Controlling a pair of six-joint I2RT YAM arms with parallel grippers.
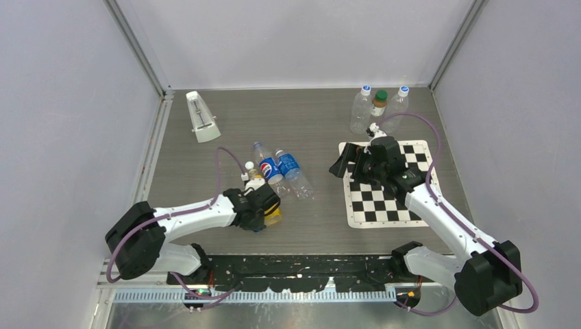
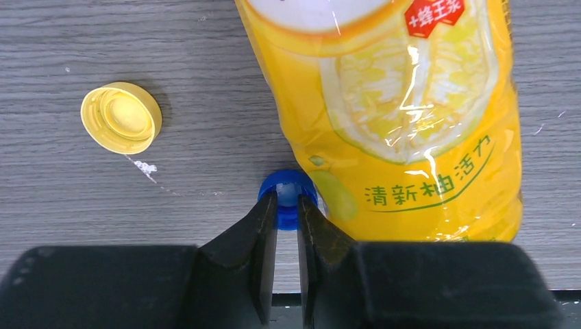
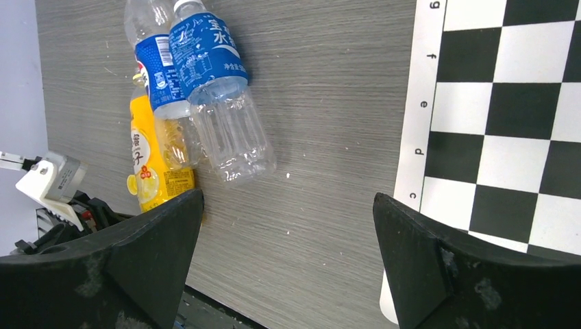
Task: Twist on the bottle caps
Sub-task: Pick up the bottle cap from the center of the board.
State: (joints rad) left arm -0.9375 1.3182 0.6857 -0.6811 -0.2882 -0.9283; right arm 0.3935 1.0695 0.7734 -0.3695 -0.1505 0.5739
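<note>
Left gripper point(image 2: 288, 205): jaws set to a narrow slot at the blue cap point(image 2: 288, 185). Blue fills the slot and shows past both fingertips point(image 2: 268, 205); the tips cover the cap's near part, so exactly where they are against it, and whether they grip it, is hard to make out. The blue cap sits on the table point(image 2: 205, 41), right against the side of the yellow bottle point(image 2: 411, 123), which lies flat to the right of the jaws. Bottle label: a cut lemon, green characters reading 清新柚活力, and a red badge reading +蜂王浆, cut off at the top edge of the left wrist view. The yellow cap point(image 2: 121, 117) lies open side up on the table, left of the jaws and beyond them, apart from both the gripper and the bottle. In the top view the left arm covers the yellow cap and most of the blue cap and the yellow bottle. Right gripper point(image 3: 288, 199): jaws fully apart, nothing between them, held above bare table beside the chessboard point(image 3: 425, 103), whose edge carries the letters g, f, e, d, c. Beyond it lie two clear bottles side by side: the Pepsi bottle point(image 3: 156, 68) and the water bottle point(image 3: 205, 55), its blue label in white Chinese print too small to read.
</note>
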